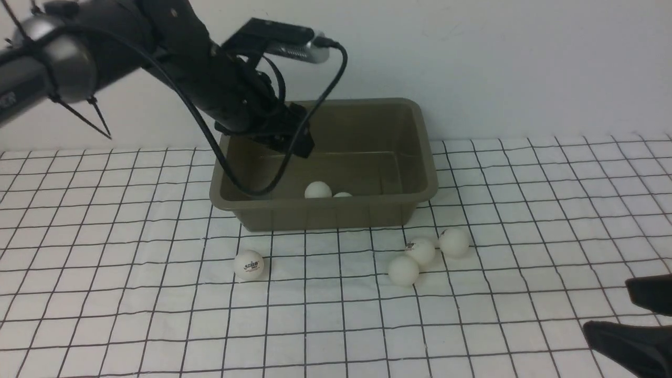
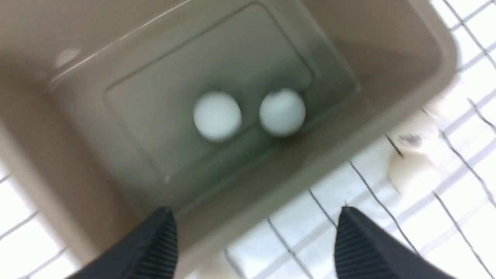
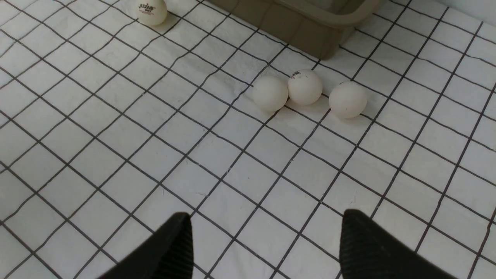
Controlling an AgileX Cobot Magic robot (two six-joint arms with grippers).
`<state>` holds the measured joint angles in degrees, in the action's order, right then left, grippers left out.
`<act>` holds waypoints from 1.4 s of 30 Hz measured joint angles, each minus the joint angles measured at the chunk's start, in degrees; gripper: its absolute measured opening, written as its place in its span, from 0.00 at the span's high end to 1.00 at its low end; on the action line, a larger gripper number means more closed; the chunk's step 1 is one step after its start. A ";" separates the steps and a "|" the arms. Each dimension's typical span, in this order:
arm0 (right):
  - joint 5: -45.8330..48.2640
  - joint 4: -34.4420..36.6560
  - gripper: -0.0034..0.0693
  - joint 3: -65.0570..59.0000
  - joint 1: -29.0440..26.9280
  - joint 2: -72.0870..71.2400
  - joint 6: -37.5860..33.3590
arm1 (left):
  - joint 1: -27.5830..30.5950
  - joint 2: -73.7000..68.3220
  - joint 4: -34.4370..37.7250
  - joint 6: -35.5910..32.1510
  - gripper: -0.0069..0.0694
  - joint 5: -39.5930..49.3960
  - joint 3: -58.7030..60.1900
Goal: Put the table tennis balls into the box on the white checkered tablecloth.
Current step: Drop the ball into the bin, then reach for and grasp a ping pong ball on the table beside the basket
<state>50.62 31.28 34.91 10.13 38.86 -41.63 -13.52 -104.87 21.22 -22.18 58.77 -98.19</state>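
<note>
The olive-brown box [image 1: 325, 216] stands upright on the white checkered tablecloth [image 1: 105, 315], its top open. On its floor lie two white balls, the larger-looking ball [image 1: 317, 190] and the half-hidden ball [image 1: 342, 195], close together. Four more lie on the cloth in front. The logo ball [image 1: 248, 264] lies alone on the left. On the right, the near ball [image 1: 403, 270] touches the middle ball [image 1: 420, 251], and the far ball [image 1: 453, 242] is just beside.

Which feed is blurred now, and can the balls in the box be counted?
Left wrist view: smeared, yet two matte white table tennis balls show inside the olive-brown plastic box. Right wrist view: white checkered tablecloth crisp. Front view: sharp.
</note>
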 joint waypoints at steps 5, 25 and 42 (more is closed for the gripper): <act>0.00 0.00 0.32 0.00 0.00 0.00 0.00 | 2.20 10.18 -1.42 1.83 0.43 6.64 -0.29; 0.18 2.96 0.32 0.00 0.00 0.00 -1.65 | 3.73 40.21 -4.59 6.06 0.50 -18.12 38.18; 0.69 2.99 0.32 0.00 0.00 0.00 -2.85 | -1.37 24.30 15.62 -18.30 0.39 -49.02 58.93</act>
<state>51.30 34.27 34.91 10.13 38.86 -44.48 -14.89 -80.58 36.84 -40.48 9.75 -39.25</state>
